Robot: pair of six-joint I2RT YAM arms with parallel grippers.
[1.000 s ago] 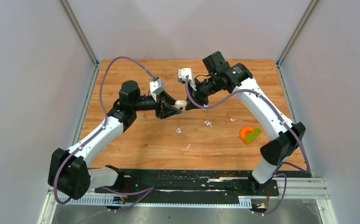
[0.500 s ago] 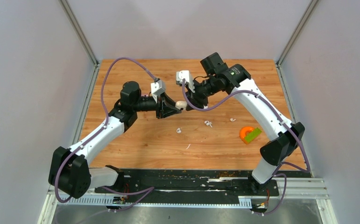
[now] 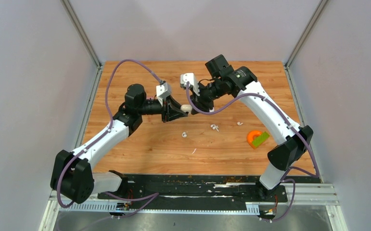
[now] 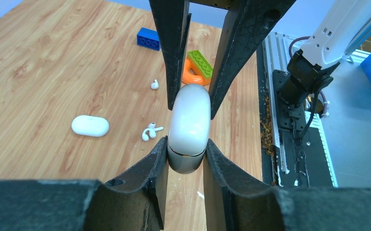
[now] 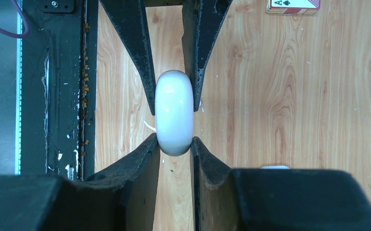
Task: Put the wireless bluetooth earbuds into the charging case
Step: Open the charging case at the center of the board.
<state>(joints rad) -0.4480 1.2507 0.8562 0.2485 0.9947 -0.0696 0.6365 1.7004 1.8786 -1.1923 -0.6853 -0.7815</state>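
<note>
I count three earbuds (image 4: 149, 131) on the worktop (image 4: 53, 72), one charging case (image 4: 189, 120). Left fingers (image 4: 160, 149) and right fingers (image 5: 150, 147) both pinch it.

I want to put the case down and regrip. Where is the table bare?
Bare table lies near-left, between the left arm, the white sliver and the black strip. Below the held charging case and rightward it is crowded: earbuds, orange-and-green bricks.
</note>
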